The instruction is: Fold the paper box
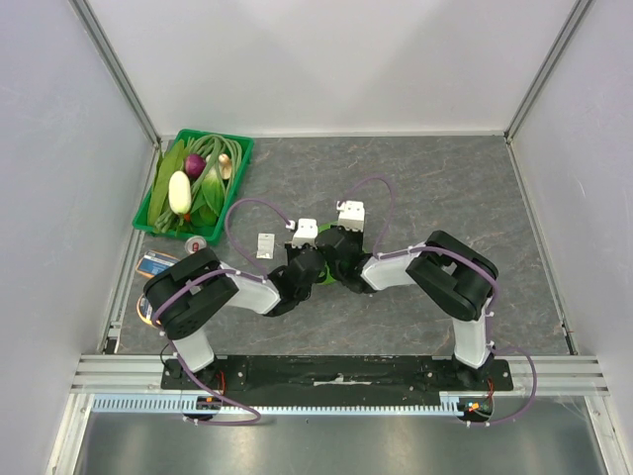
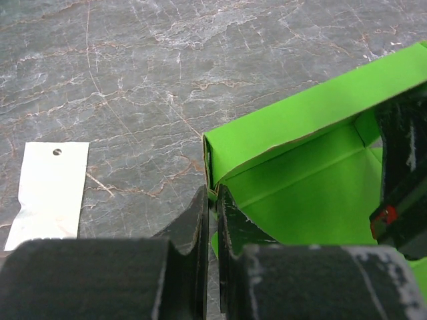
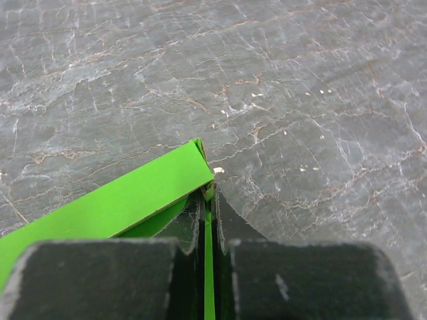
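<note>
The paper box (image 2: pixel 300 160) is bright lime-green card, partly folded, with one long wall standing up and the floor panel behind it. My left gripper (image 2: pixel 212 200) is shut on the card's edge at the wall's near-left corner. In the right wrist view the same wall (image 3: pixel 120 200) runs off to the left, and my right gripper (image 3: pixel 208 200) is shut on a thin green edge at the other corner. From above, both grippers (image 1: pixel 305 265) (image 1: pixel 341 259) meet at the table's middle and hide nearly all of the box (image 1: pixel 324 284).
A green crate (image 1: pixel 237 148) of vegetables stands at the back left. A small white packet (image 1: pixel 265 244) (image 2: pixel 50 193) lies just left of the grippers. A small round can (image 1: pixel 195 240) and a blue item (image 1: pixel 158 264) sit near the left wall.
</note>
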`<action>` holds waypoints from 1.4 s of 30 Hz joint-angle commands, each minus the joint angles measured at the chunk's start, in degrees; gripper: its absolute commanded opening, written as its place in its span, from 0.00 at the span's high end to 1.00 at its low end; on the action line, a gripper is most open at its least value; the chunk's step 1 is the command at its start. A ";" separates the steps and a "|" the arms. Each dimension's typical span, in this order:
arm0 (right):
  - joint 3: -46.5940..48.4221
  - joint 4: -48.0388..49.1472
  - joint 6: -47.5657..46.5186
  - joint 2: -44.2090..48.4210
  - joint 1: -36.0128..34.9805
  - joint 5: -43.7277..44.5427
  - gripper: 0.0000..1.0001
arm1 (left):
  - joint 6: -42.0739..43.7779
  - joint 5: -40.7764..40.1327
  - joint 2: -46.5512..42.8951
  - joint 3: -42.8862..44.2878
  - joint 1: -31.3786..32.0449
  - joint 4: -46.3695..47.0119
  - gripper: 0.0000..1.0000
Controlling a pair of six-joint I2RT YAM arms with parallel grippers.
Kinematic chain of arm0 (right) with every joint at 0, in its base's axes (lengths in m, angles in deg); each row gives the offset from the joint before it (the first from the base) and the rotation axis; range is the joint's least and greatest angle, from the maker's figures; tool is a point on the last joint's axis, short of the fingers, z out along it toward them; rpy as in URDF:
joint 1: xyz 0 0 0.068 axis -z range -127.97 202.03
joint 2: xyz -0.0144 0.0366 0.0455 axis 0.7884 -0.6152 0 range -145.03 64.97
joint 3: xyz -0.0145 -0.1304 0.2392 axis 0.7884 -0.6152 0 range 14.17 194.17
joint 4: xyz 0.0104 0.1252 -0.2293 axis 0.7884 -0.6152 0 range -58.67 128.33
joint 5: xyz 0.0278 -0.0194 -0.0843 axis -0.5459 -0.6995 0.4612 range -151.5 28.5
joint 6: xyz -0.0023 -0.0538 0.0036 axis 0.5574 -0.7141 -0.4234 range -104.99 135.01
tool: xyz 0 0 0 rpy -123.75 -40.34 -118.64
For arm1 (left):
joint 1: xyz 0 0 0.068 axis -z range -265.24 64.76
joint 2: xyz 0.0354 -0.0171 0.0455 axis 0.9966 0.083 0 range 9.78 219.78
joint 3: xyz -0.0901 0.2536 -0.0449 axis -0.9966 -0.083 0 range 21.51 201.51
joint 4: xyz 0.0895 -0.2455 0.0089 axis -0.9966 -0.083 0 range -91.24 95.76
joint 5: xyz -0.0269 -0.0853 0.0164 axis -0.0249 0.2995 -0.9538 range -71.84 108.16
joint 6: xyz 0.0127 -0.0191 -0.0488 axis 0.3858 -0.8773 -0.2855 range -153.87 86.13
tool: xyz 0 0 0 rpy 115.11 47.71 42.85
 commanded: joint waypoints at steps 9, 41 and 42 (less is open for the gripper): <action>-10.83 10.21 0.70 0.77 0.64 1.42 1.00 | 0.01 1.06 -0.12 0.30 0.94 -0.42 0.98; -18.32 5.66 14.32 11.59 0.03 -3.89 1.00 | -25.20 -8.34 10.86 18.75 -1.26 -35.91 0.98; -18.15 5.04 14.49 11.59 -0.06 -3.80 1.00 | -25.82 -8.61 11.47 19.02 -1.35 -36.97 0.98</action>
